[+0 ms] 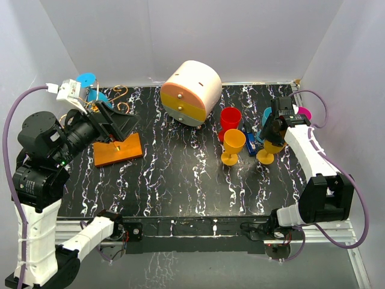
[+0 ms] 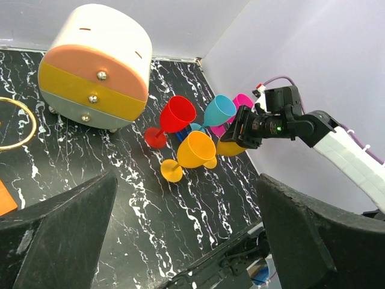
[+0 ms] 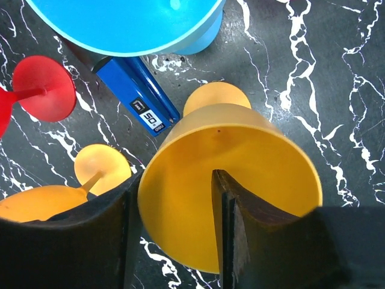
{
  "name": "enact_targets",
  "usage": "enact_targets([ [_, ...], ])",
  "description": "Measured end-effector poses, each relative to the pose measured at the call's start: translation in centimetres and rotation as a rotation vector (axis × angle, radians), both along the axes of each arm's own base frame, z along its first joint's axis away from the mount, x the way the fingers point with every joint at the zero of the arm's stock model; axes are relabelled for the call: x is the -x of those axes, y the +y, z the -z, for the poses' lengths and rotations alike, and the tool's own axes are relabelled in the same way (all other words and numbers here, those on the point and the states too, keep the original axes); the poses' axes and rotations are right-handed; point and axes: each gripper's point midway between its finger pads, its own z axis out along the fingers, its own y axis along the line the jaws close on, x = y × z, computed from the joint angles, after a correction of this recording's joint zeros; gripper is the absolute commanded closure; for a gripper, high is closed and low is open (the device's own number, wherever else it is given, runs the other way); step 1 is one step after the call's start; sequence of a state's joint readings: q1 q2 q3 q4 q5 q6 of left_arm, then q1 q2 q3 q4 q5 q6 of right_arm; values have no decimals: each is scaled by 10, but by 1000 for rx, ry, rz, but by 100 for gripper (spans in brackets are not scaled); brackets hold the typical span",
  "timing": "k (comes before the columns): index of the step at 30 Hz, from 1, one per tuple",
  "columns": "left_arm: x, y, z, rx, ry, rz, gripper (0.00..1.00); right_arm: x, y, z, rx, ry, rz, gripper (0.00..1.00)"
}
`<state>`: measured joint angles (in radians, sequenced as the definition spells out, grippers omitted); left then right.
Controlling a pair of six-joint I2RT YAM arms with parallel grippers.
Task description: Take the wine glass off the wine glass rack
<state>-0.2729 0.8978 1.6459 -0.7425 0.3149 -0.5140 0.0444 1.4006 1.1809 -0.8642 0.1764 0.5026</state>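
Note:
The wine glass rack has a flat orange base (image 1: 118,150) and gold wire curls (image 1: 117,93) at the far left. A blue wine glass (image 1: 88,80) sits up at the rack's back, partly hidden by my left arm. My left gripper (image 1: 118,127) hovers over the base, open wide and empty; in its wrist view (image 2: 186,241) a gold wire loop (image 2: 13,123) shows at the left edge. My right gripper (image 1: 272,133) is open and straddles the rim of a yellow wine glass (image 3: 240,174) standing on the table, one finger (image 3: 240,223) inside the bowl and one outside.
A white-and-orange drawer box (image 1: 191,92) stands at the back middle. Red (image 1: 230,118), yellow (image 1: 233,144), blue (image 1: 266,114) and magenta (image 1: 304,112) glasses and a blue stapler box (image 3: 138,99) crowd the right side. White walls enclose the black marble table (image 1: 180,180).

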Motion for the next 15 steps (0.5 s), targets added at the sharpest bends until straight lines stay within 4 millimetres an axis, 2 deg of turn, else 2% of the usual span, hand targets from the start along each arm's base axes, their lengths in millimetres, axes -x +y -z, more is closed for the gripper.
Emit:
enact_targets([
  [6,8,-5,3,16,13,27,1,10,1,1,4,41,-7,39],
  [11,20,-10,15,41,68,51,1,5,8,-17,52,24,-38,27],
  [15,31,-12,17,66,102,71,1,-1,19,-32,81,-11,-80,22],
])
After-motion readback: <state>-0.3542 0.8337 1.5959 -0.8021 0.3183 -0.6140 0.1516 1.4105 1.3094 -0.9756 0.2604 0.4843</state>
